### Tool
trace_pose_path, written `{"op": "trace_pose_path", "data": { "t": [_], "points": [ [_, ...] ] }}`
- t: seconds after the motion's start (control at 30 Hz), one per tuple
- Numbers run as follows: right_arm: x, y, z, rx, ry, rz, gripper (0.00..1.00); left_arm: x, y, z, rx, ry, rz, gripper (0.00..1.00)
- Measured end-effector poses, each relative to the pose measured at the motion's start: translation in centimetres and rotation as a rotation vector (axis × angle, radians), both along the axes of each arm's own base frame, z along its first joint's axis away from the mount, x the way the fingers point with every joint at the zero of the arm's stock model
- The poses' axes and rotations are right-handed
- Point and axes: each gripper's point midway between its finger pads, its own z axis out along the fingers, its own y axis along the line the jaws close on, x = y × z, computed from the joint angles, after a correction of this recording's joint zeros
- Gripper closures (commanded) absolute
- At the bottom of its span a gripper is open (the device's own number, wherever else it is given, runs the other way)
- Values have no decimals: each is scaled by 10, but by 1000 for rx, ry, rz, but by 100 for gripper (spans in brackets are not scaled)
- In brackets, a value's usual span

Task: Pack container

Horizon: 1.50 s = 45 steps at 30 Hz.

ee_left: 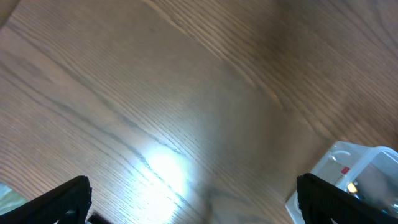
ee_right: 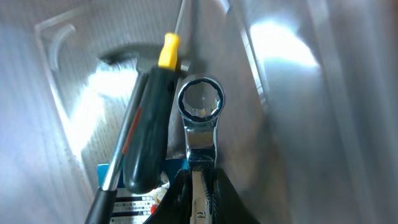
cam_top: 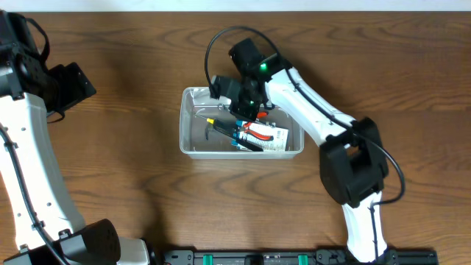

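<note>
The clear plastic container [cam_top: 193, 96] sits mid-table, holding a black-handled screwdriver [cam_top: 221, 125], red-handled pliers [cam_top: 259, 131] and a small blue-and-white box [cam_top: 274, 140]. My right gripper [cam_top: 246, 112] reaches down into it and is shut on a silver ring wrench [ee_right: 200, 124], whose ring end hangs beside the screwdriver's black handle [ee_right: 146, 146] above the container floor [ee_right: 74, 81]. My left gripper [ee_left: 193, 199] is open and empty over bare wood at the far left; a corner of the container [ee_left: 357, 165] shows at its right.
The wooden table [cam_top: 110, 162] surrounds the container. The right arm [cam_top: 316, 110] stretches across from the lower right. The left arm [cam_top: 29, 147] stands along the left edge.
</note>
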Motion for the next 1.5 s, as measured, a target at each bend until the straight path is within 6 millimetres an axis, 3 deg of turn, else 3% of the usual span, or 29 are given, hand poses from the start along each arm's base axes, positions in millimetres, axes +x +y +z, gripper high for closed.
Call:
{"op": "trace_pose_path", "data": {
  "t": [0.2,0.27,0.4,0.47,0.5,0.53,0.57,0.6,0.67,0.73,0.8,0.9,1.03,1.17,1.27,1.37,1.5],
  "points": [
    [3,-4,-4,-11,-1,-7,48,0,-2,-1,-6,4,-18,2],
    [5,-6,-5,-22,-8,-12,43,-1,-3,-1,-10,7,-22,2],
    [15,-12,5,-46,-64,-32,41,1,-9,-1,-12,10,-41,1],
    [33,-12,22,-32,-142,-76,40,6,-20,-1,-7,8,-86,1],
    [46,-12,39,1,-195,-114,34,11,-28,0,0,0,-122,1],
    [60,-16,57,30,-254,-163,22,19,-40,2,14,-18,-175,2],
    [77,-22,78,71,-315,-221,1,26,-47,5,30,-36,-213,2],
    [91,-30,95,103,-358,-276,1,34,-61,7,43,-54,-265,2],
    [127,-67,146,187,-473,-429,1,56,-84,16,88,-127,-356,2],
    [151,-114,172,212,-532,-559,1,82,-103,29,128,-230,-424,2],
    [171,-167,189,221,-586,-689,1,106,-115,43,159,-334,-457,2],
    [187,-230,192,204,-617,-825,1,140,-126,63,195,-474,-474,2],
    [183,-285,180,152,-574,-944,1,158,-129,63,209,-515,-474,2],
    [166,-333,162,97,-480,-1084,1,144,-126,38,202,-399,-479,2],
    [157,-360,160,94,-468,-1165,1,137,-126,23,204,-359,-485,2],
    [144,-375,166,109,-494,-1215,1,124,-130,-1,209,-340,-503,2],
    [110,-374,182,162,-579,-1240,1,91,-132,-32,214,-352,-513,2]
  ]
}}
